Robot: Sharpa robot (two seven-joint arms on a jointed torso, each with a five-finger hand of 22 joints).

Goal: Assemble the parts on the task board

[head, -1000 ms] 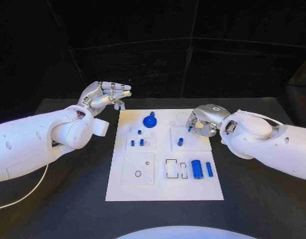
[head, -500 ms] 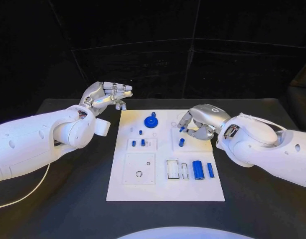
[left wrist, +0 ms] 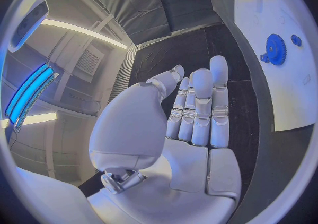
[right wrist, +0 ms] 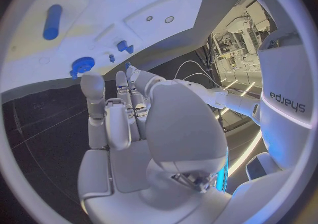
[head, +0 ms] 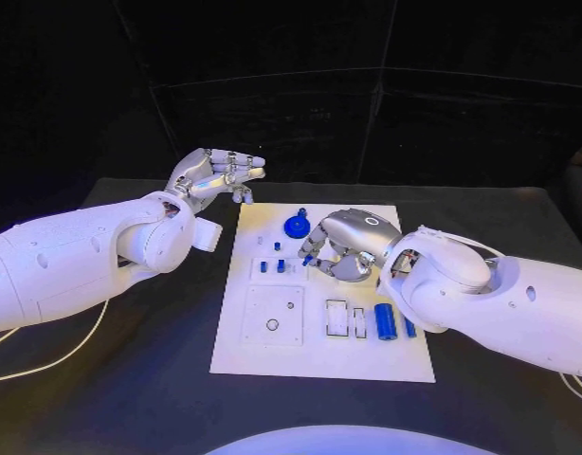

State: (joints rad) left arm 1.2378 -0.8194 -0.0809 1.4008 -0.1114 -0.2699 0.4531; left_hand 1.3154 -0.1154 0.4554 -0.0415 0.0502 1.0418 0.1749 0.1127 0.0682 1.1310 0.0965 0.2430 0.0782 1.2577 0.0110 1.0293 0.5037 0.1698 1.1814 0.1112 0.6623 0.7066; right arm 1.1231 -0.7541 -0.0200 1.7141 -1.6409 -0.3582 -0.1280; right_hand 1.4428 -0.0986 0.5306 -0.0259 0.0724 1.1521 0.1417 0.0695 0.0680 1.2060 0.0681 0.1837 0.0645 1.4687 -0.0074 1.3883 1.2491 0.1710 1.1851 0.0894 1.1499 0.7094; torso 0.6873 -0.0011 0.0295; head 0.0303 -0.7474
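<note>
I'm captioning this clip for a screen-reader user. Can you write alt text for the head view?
The robot's right hand reaches over the middle of the white task board on a black table, close above small blue parts. The left hand is raised beside the board's far left corner, holding nothing visible. A blue gear sits near the far edge, a blue cylinder lies nearer.

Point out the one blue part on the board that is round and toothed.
It is the blue gear at the far end of the task board, ahead of the right hand. The other blue parts are plain pegs and cylinders, like the large cylinder.
</note>
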